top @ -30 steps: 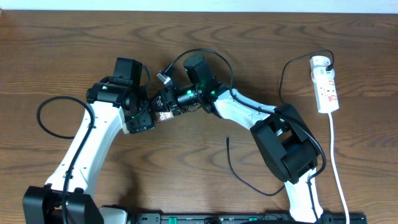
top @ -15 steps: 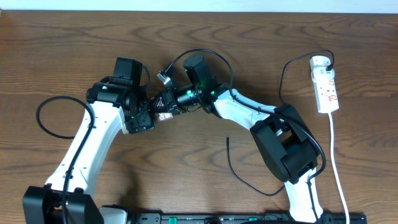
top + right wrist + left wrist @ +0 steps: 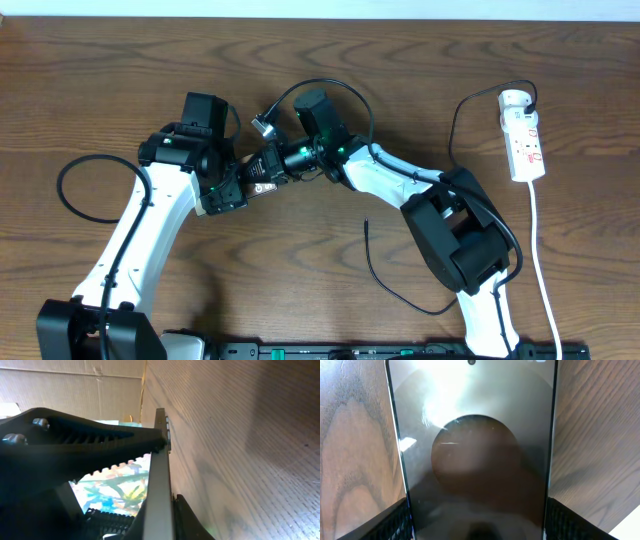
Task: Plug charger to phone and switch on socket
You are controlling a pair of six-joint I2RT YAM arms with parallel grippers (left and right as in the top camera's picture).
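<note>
Judged stiff, slick and fragile, the phone [image 3: 476,455] is clamped edgewise by the left gripper [image 3: 477,525] and pinched by the right gripper [image 3: 167,480]

- The left arm [image 3: 140,225] rises on the left of the phone [image 3: 476,450], its wrist folded back toward it.
- The left gripper [image 3: 232,190] clamps the phone's two long edges, a finger [image 3: 395,522] on each side.
- The right arm [image 3: 390,180] stretches in from the phone's right.
- The right gripper [image 3: 268,165] pinches the phone between serrated fingers [image 3: 90,440], one on each face.
</note>
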